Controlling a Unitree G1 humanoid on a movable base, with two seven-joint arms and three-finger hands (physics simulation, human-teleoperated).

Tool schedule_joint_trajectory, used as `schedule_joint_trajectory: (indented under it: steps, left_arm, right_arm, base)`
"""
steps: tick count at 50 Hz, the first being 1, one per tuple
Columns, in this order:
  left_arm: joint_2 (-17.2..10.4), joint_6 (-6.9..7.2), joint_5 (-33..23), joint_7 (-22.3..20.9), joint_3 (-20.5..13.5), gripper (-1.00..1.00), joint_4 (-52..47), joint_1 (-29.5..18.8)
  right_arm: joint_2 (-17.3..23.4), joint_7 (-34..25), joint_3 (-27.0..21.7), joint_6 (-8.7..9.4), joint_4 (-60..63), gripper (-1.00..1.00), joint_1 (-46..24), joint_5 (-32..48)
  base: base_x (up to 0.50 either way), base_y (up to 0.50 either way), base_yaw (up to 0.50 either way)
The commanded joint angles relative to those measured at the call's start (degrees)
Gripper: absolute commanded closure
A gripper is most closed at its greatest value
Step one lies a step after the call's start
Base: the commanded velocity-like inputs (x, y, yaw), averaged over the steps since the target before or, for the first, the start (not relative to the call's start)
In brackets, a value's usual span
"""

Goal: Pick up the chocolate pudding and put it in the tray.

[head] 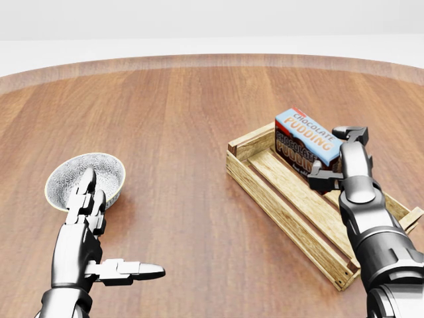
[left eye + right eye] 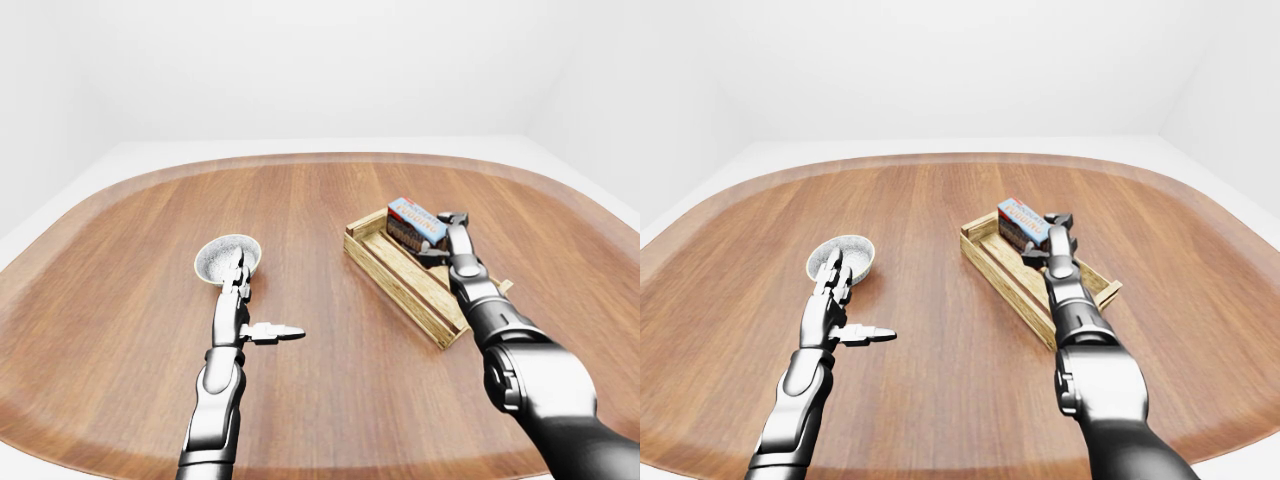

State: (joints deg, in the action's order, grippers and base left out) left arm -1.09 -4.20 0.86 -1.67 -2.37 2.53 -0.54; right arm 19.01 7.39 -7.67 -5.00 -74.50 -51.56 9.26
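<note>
At the left of the head view, the left hand [image 1: 89, 228] hovers over the wooden worktop [image 1: 185, 119] with its fingers spread and empty, its fingertips reaching over the near rim of a patterned bowl [image 1: 73, 173]. It looks idle, but a stray move could nudge that bowl. Further right, the wooden tray [image 1: 285, 209] lies at a slant. Over its far end the right hand [image 1: 334, 159] pinches the chocolate pudding box [image 1: 303, 140], which is tilted, though I cannot tell whether it touches the slats. Let go while tilted, the box could tip against the tray wall or topple over the rim; fingers catching on release could drag it out.
</note>
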Motion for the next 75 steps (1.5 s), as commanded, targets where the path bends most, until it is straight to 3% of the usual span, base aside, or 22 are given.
schedule_joint_trajectory:
  steps: [1,12,24,25,30,75]
  left_arm:
    - [-0.04,0.35,-0.09,-0.27,0.10,-1.00,0.07,0.00]
    - [-0.01,1.27,-0.14,-0.27,0.22,-1.00,-1.15,0.31]
    - [-0.05,0.62,-0.10,-0.33,0.10,-1.00,-0.32,0.10]
    - [-0.02,0.10,-0.13,-0.35,0.12,-1.00,0.13,0.19]
    - [-0.05,0.93,-0.08,-0.31,0.12,-1.00,-0.63,0.15]
    - [-0.08,0.96,0.08,-0.25,0.02,-1.00,-0.28,-0.12]
  right_arm:
    - [0.16,0.85,-0.81,0.00,-0.06,1.00,1.12,3.41]
    - [0.53,1.45,-1.08,0.00,-0.47,1.00,2.04,3.87]
    - [0.57,2.10,-1.17,0.00,-0.88,1.00,3.05,4.49]
    - [0.54,2.14,-1.16,0.00,-0.89,1.00,3.16,4.57]
    - [0.46,2.38,-1.21,0.00,-1.07,1.00,3.78,4.88]
    - [-0.03,3.92,-1.71,0.00,-2.04,1.00,7.60,6.25]
  base:
    - [0.00,0.00,0.00]
    - [0.00,0.00,0.00]
    - [0.00,0.00,0.00]
    - [0.00,0.00,0.00]
    - [0.00,0.00,0.00]
    - [0.00,0.00,0.00]
